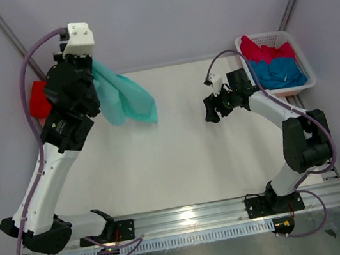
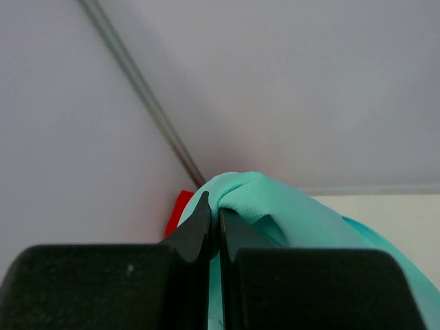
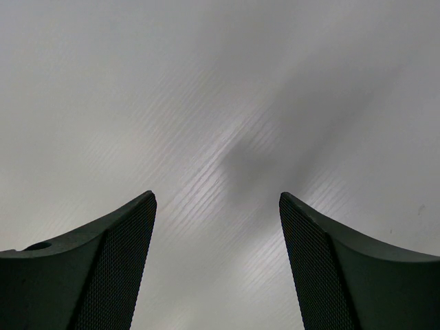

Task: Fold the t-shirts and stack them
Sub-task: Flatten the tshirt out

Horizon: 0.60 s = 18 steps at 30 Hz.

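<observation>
Mint-teal t-shirt (image 1: 123, 99): clamped in tightly closed left gripper (image 2: 214, 221), held above the table (image 1: 181, 158). Right gripper (image 3: 216, 199): spread wide, empty, above the table.

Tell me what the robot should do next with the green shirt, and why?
Probably lower it toward the middle of the table. The left pincer is shut on the mint-teal t-shirt, which hangs bunched from it, and the right pincer is open and empty, so the shirt can't be folded yet.

My left arm: raised high at far left, left gripper (image 2: 214, 218) clamped on the mint-teal t-shirt (image 2: 295, 213). My right arm: elbow bent, right gripper (image 3: 216, 199) spread wide.
</observation>
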Available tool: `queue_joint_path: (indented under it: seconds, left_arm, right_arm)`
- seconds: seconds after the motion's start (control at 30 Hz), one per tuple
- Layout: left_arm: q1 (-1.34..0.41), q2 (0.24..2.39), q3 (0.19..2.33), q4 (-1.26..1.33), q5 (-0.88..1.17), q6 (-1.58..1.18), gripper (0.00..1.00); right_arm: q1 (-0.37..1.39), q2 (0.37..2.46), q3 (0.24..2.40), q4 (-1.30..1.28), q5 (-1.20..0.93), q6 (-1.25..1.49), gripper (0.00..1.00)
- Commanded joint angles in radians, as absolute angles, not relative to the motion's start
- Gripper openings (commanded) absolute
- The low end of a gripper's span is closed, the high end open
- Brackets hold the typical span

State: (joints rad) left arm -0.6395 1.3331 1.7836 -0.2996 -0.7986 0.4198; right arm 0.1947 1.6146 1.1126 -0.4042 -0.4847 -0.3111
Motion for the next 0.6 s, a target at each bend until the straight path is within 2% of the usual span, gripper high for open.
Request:
queue_joint_path:
  seconds: [0.0,0.1,0.27,0.43,0.57]
  left_arm:
    - [-0.557,1.263,1.700,-0.051,-0.903,0.546,0.00]
    - [-0.509,1.230,1.629,0.080,-0.934,0.632,0.00]
    - [-0.508,1.256,1.612,0.026,-0.878,0.557,0.00]
    - [-0.508,1.324,1.673,-0.274,-0.588,0.332,0.00]
    - [-0.514,1.377,1.727,-0.385,-0.375,0.238,0.00]
  right_arm:
    - [0.199,1.595,1.120,-0.376,-0.486,-0.304,0.76]
    - [0.199,1.595,1.120,-0.373,-0.499,-0.301,0.76]
    - [0.199,1.594,1.118,-0.373,-0.500,-0.298,0.76]
    - [0.199,1.580,1.104,-0.367,-0.465,-0.301,0.76]
    - [0.199,1.580,1.104,-0.367,-0.466,-0.298,0.76]
